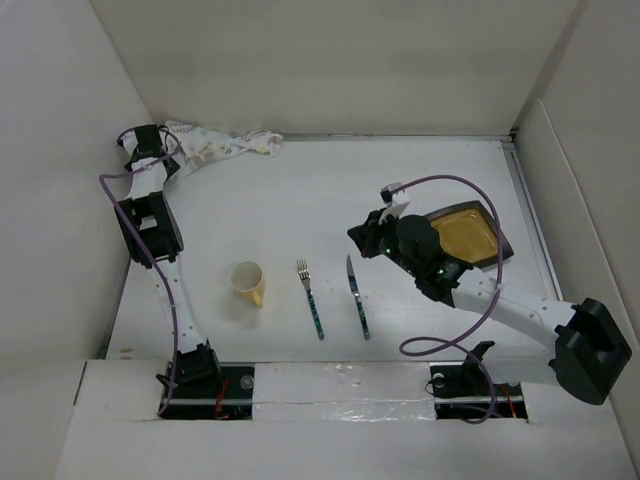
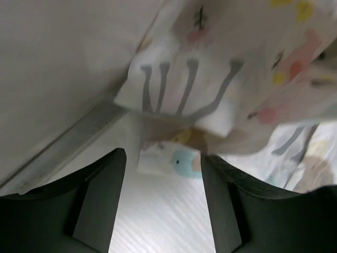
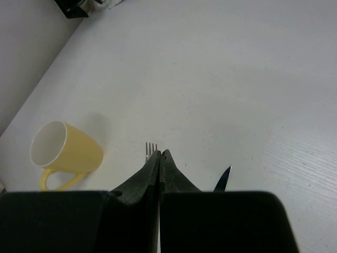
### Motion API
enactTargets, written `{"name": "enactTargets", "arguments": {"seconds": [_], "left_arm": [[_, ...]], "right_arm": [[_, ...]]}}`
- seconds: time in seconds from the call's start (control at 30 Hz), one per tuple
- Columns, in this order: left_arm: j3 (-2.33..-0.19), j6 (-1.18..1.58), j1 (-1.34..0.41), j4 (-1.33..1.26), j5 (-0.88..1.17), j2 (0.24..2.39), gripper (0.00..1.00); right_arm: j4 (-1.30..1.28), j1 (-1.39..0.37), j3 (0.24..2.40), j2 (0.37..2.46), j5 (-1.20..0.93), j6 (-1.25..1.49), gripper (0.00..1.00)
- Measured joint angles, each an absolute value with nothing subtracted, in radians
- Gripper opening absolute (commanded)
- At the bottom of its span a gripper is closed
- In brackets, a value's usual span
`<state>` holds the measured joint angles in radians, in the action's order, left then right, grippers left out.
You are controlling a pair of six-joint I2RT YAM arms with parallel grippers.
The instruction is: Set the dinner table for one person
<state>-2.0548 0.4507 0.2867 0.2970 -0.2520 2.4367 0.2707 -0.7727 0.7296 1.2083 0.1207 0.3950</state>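
The white dinner table [image 1: 300, 205] holds a yellow mug [image 1: 249, 282] standing upright, a fork [image 1: 310, 298] and a knife [image 1: 358, 297] lying side by side. A yellow square plate with a dark rim [image 1: 472, 233] sits at the right, partly behind the right arm. My left gripper [image 1: 150, 146] is at the far left corner against the patterned cloth [image 1: 225, 145]. Its jaws stand open in the left wrist view, and a corner of the cloth [image 2: 221, 63] lies loose between the fingertips of the left gripper [image 2: 164, 156]. My right gripper [image 3: 162, 154] hovers shut and empty near the knife tip.
White walls enclose the table on the left, far and right sides. A metal rail [image 2: 68, 147] runs along the wall foot beside the left fingers. From the right wrist the mug [image 3: 66, 150] shows to the left and the knife tip [image 3: 223, 179] to the right.
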Motion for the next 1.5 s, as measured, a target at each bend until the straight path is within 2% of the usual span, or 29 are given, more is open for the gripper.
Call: {"name": "enactTargets", "arguments": {"seconds": [0.2,0.4,0.43,0.53,0.57,0.63,0.73,0.77,1.03,1.2,1.37,1.5], "left_arm": [[-2.332,0.452,0.297,0.404,-0.227,2.566,0.50],[-2.349,0.445,0.294,0.445,-0.186,2.576,0.41],[-2.349,0.440,0.294,0.457,-0.175,2.576,0.35],[-2.347,0.432,0.295,0.470,-0.159,2.576,0.30],[-2.342,0.429,0.295,0.476,-0.154,2.576,0.20],[-2.325,0.426,0.295,0.478,-0.143,2.576,0.16],[-2.268,0.420,0.295,0.424,-0.142,2.560,0.02],[-2.248,0.419,0.295,0.408,-0.141,2.551,0.00],[-2.048,0.419,0.296,0.306,-0.034,2.439,0.00],[-1.922,0.421,0.224,0.309,0.078,2.334,0.00],[-1.721,0.455,0.135,0.269,0.242,2.075,0.00],[-1.615,0.487,0.136,0.210,0.329,1.826,0.00]], "right_arm": [[0.271,-0.767,0.740,1.232,0.098,0.390,0.00],[0.270,-0.759,0.740,1.228,0.089,0.389,0.00],[0.270,-0.756,0.740,1.225,0.089,0.389,0.00],[0.268,-0.746,0.740,1.203,0.083,0.389,0.00],[0.268,-0.742,0.740,1.190,0.083,0.389,0.00],[0.268,-0.732,0.739,1.162,0.081,0.390,0.00],[0.270,-0.715,0.739,1.119,0.081,0.392,0.00],[0.270,-0.712,0.739,1.108,0.081,0.392,0.00],[0.270,-0.701,0.738,1.082,0.072,0.393,0.00],[0.269,-0.698,0.738,1.101,0.076,0.392,0.00],[0.249,-0.680,0.738,1.114,0.106,0.392,0.00],[0.235,-0.665,0.738,1.114,0.127,0.392,0.00]]}}
